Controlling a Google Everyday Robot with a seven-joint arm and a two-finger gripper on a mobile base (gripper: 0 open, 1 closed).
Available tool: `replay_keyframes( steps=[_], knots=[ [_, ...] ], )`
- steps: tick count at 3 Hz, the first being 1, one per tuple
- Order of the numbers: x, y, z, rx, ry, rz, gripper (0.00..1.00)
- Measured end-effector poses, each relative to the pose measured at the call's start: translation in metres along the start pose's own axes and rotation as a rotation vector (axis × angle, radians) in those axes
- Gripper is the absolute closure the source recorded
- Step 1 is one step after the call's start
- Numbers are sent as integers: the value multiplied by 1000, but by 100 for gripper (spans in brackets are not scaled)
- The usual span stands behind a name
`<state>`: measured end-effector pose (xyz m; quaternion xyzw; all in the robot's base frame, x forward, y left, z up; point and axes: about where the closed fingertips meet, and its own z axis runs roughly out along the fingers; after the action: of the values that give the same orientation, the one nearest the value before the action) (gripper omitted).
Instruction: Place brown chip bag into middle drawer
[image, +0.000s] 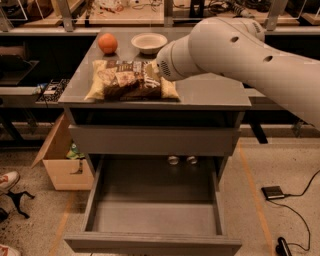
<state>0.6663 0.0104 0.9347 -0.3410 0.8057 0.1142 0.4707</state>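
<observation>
Brown chip bag (127, 80): lies flat on the cabinet top (212, 92), near its front edge.
Gripper (155, 74): at the bag's right end, mostly hidden behind the arm; its grip is not discernible.
Middle drawer (152, 245): pulled out below.

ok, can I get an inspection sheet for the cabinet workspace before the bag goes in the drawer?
Surface: grey cabinet top, holding three items.
Job's things: brown chip bag lies flat near the top's front edge; middle drawer is pulled open below, two silver cans seen at the back inside.
Clutter: orange and white bowl at the back of the top.
Grippers: pincer at the bag's right end, mostly hidden behind the arm's wrist.
Cables: black cable on the floor at right.
Surroundings: cardboard box left of the cabinet.
</observation>
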Motion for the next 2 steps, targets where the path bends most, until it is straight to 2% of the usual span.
replay_keyframes(
  steps=[2],
  knots=[
    [-2,14,27,-72,47,-36,38]
  ],
)
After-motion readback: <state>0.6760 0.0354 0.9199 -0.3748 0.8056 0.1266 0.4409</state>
